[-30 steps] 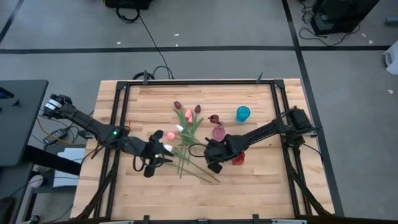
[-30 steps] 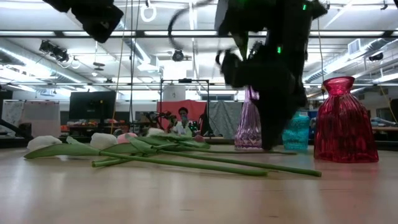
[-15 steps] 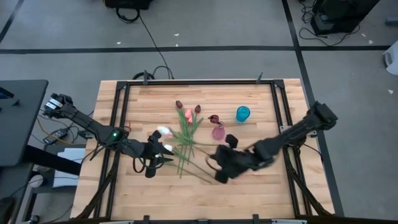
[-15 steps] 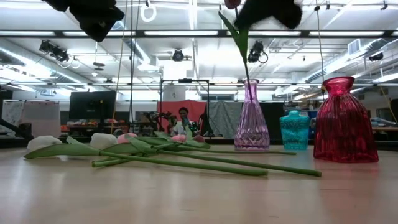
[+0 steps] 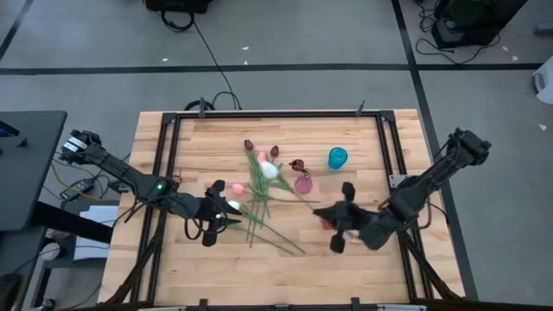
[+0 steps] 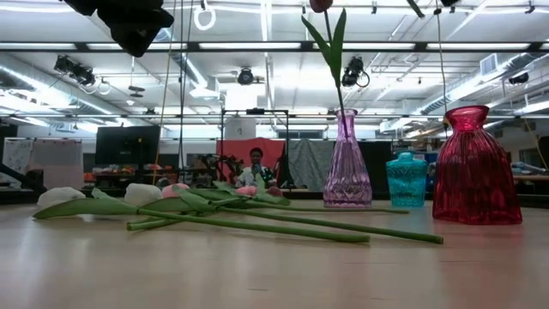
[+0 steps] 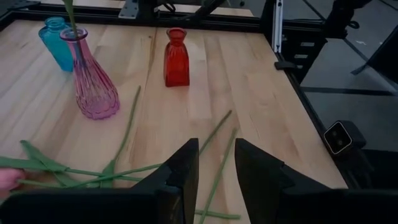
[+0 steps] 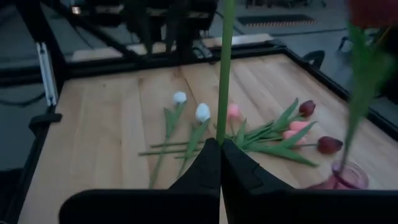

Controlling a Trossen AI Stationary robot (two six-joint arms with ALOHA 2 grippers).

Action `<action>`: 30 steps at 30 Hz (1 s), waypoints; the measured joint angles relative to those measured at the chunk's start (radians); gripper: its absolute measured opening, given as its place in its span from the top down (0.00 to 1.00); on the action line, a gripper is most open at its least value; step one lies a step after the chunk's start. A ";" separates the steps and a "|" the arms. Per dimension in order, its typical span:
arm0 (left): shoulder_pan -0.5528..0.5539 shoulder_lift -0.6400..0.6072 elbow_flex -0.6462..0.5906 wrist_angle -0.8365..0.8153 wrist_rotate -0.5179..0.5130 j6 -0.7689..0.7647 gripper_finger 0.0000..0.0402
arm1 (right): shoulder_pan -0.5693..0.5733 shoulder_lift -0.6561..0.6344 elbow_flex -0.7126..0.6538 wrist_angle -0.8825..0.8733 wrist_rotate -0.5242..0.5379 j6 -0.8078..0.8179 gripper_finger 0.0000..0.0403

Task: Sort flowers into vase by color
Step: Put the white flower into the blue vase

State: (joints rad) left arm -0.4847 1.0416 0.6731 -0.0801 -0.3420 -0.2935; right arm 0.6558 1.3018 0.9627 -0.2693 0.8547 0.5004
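Pinching a green stem (image 8: 224, 68) upright, right gripper (image 8: 219, 144) is shut on one tulip — lifted so it can drop into a vase by color. Past it, loose flowers (image 5: 259, 186) lie on the worktop (image 5: 190, 147); the pink vase (image 5: 303, 183) already holds a maroon tulip. Left gripper (image 7: 216, 158) hovers part-open, empty, over stems. No readable labels.

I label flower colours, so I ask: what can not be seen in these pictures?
Right wrist view: the stem in the right gripper is cut off by the top edge, head unseen.
Low view: the top edge cuts the head of the tulip in the purple vase.
High view: the right arm hides most of the red vase.
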 joint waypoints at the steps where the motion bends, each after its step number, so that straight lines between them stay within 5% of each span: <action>1: 0.000 0.000 0.000 0.001 0.000 0.000 0.73 | 0.000 -0.036 -0.050 0.039 0.001 -0.009 0.98; 15: 0.000 0.000 0.000 0.016 -0.009 0.000 0.73 | -0.225 -0.405 -0.595 0.549 0.089 -0.296 0.98; 26: 0.000 0.000 0.000 0.028 -0.146 0.003 0.73 | -0.479 -0.459 -0.865 0.978 0.086 -0.550 0.98; 30: 0.000 0.000 0.000 0.032 -0.165 0.001 0.73 | -0.563 -0.459 -0.922 1.117 0.009 -0.612 0.98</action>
State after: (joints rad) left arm -0.4843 1.0420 0.6731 -0.0479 -0.5073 -0.2924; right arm 0.0923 0.8429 0.0411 0.8475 0.8639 -0.1120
